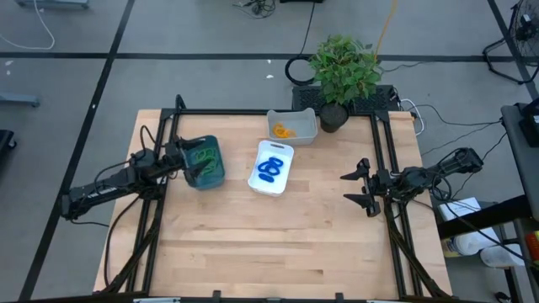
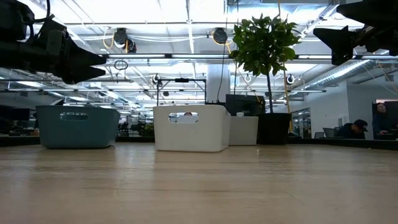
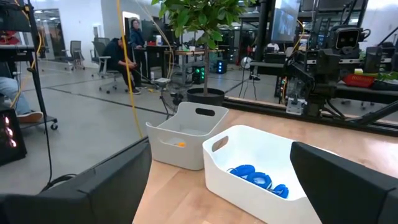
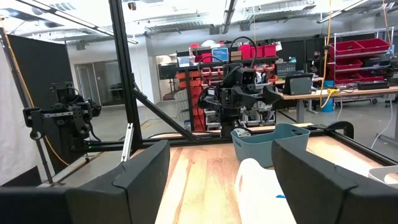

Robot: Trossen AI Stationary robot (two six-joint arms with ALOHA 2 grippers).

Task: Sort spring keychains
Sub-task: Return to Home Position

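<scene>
Left arm (image 1: pixel 109 181): stretched out long, reaching inward from the left side, wrist roughly level. Left gripper (image 1: pixel 187 158) points toward centre, fingers (image 3: pixel 93 193) spread wide apart. Right arm (image 1: pixel 438 168): bent at the elbow, forearm running inward from the right side. Right gripper (image 1: pixel 354 188) points back toward the left one, well apart from it, jaws only partly open. Low view: both grippers sit raised, near level, nose facing nose across the gap.

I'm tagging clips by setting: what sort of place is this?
Probably a robotics lab: left arm and right arm at a wooden table, red bins on shelving, a person among desks beyond.
</scene>
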